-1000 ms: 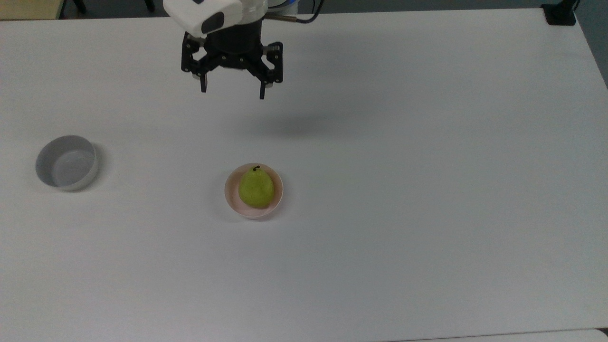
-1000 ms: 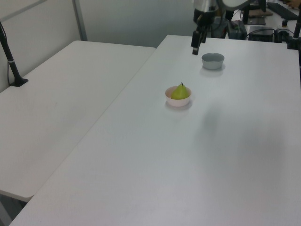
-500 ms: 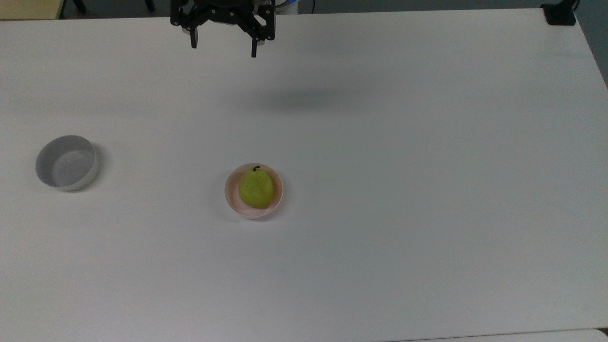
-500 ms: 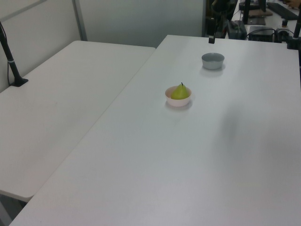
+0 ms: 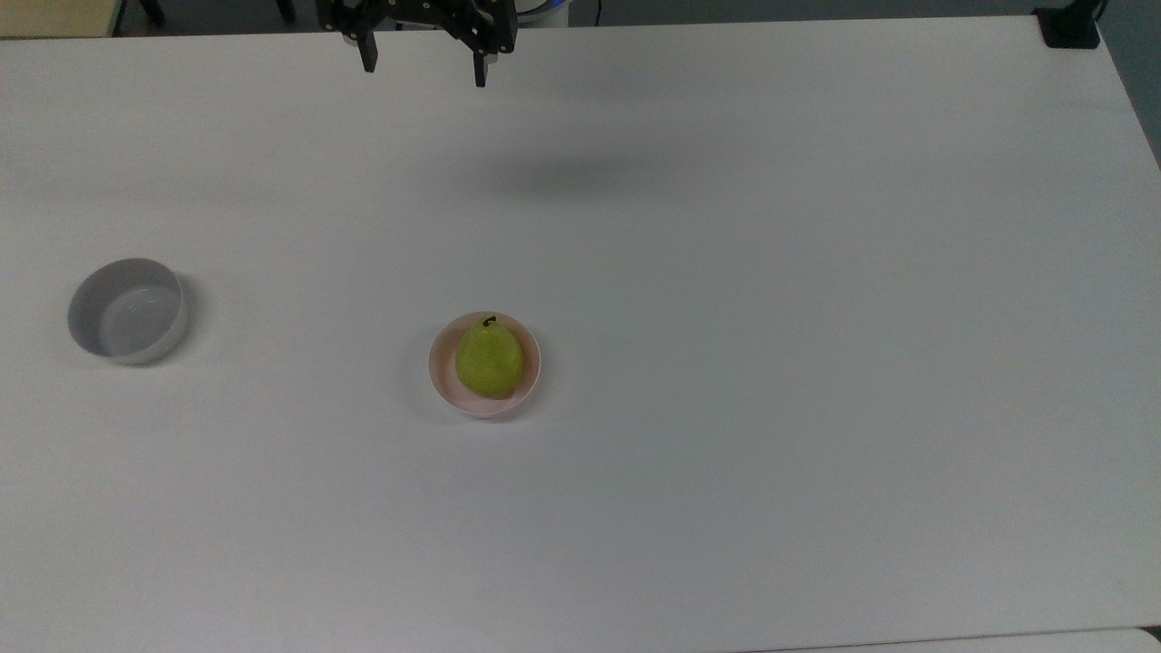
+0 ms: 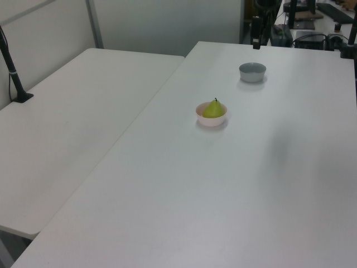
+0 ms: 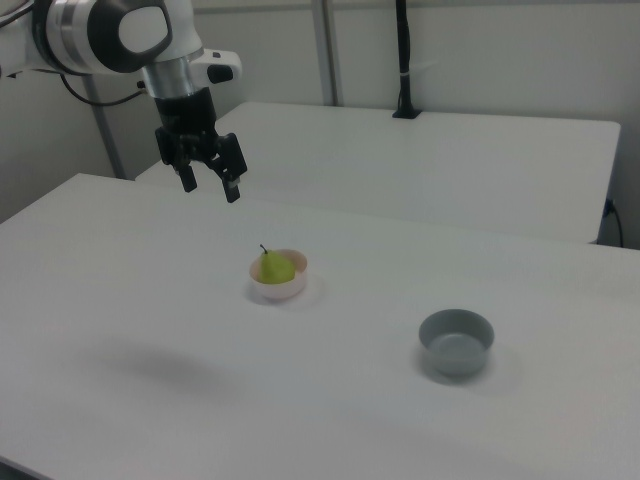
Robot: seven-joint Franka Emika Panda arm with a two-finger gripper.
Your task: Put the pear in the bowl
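The yellow-green pear (image 5: 489,359) (image 6: 213,109) (image 7: 275,268) rests upright inside the pale pink bowl (image 5: 443,379) (image 6: 211,120) (image 7: 283,291) near the table's middle. My gripper (image 5: 423,73) (image 7: 209,186) hangs high above the table, far from the bowl, at the top view's upper edge. Its black fingers are spread apart with nothing between them. In the left view the gripper (image 6: 256,34) appears at the far end of the table, beyond both bowls.
A grey bowl (image 5: 127,311) (image 6: 252,72) (image 7: 456,342) stands empty at the top view's left. A second white table (image 6: 67,128) adjoins on the left view's left. A black clamp post (image 5: 1070,25) sits at the top view's upper right corner.
The gripper has risen and drawn back from the bowl toward the top view's upper edge, staying open. The pear and both bowls have not moved.
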